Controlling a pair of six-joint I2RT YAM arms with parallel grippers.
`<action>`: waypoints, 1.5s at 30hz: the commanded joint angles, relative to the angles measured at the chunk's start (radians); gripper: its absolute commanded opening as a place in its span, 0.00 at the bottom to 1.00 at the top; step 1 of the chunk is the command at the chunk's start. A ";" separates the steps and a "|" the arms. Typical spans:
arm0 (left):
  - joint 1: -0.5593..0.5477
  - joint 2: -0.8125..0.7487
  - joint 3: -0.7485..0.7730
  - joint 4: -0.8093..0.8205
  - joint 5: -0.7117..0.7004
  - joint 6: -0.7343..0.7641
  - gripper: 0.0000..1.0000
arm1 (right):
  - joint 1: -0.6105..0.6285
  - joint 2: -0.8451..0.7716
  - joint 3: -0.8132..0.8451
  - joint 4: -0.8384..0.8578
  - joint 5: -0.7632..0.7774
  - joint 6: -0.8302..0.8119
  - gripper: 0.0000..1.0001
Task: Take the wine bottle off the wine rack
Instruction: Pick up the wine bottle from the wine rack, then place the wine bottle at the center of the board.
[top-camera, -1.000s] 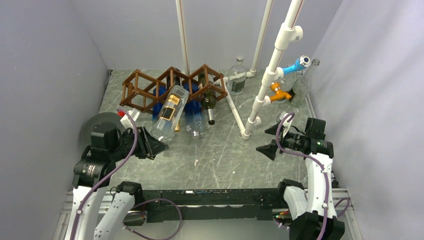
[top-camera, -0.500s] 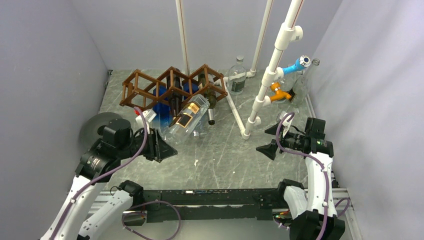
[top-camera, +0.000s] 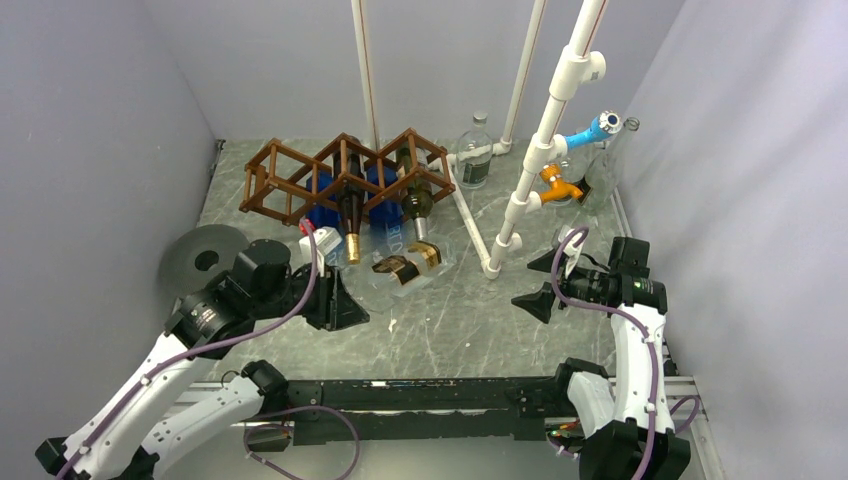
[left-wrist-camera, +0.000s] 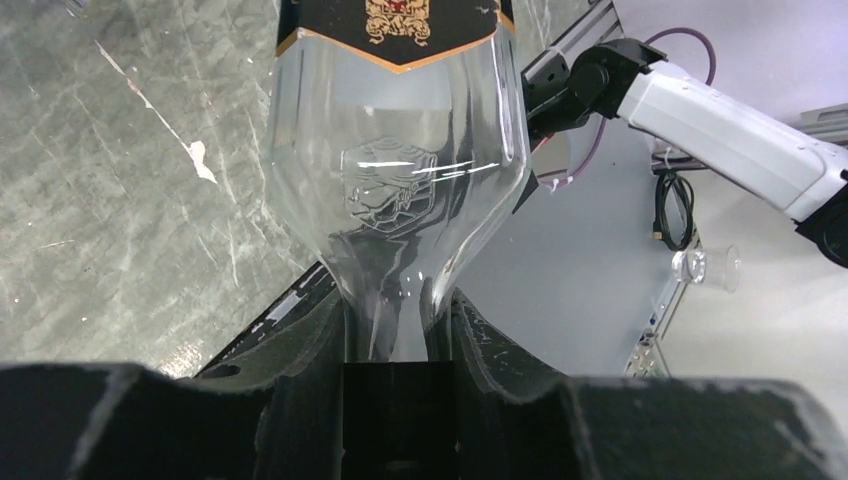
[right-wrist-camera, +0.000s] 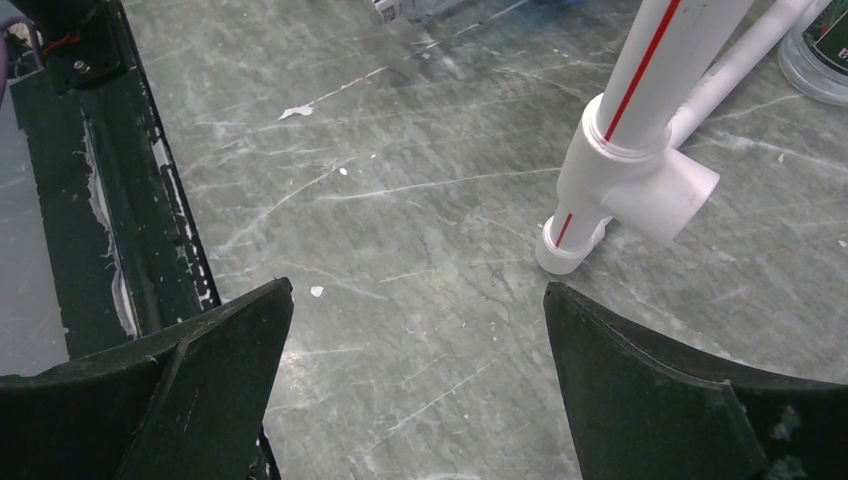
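The wine bottle (top-camera: 405, 270), clear glass with a black-and-gold label, is out of the wine rack (top-camera: 345, 175); it lies on a slant near the middle of the top view, just below the rack in the frame and apart from it. The left jaws are clamped tight on its neck, as the left wrist view shows at bottom centre, with the bottle's shoulder (left-wrist-camera: 400, 170) widening away from the dark fingers (left-wrist-camera: 300, 345); whether the body touches the tabletop (top-camera: 450, 325) I cannot tell. The left arm (top-camera: 225, 310) reaches in from the lower left.

The rack stands in the upper middle of the top view; a dark bottle with a gold neck (top-camera: 350, 225) and a second bottle (top-camera: 418, 205) poke out of its cells toward the bottom of the frame.

The right jaws, at centre right, stand wide open with nothing between them; the right wrist view shows only bare tabletop between the fingers (right-wrist-camera: 200, 400), with the foot of a white pipe frame (right-wrist-camera: 640, 180) at upper right.
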 joint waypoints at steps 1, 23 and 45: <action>-0.052 -0.020 0.070 0.216 -0.018 0.002 0.00 | 0.000 0.001 0.046 -0.058 -0.041 -0.081 1.00; -0.184 0.101 -0.109 0.350 -0.048 -0.053 0.00 | 0.025 0.084 0.060 -0.346 -0.128 -0.441 1.00; -0.311 0.434 0.121 0.350 -0.097 -0.295 0.00 | 0.488 0.082 0.023 0.147 0.072 -0.157 0.99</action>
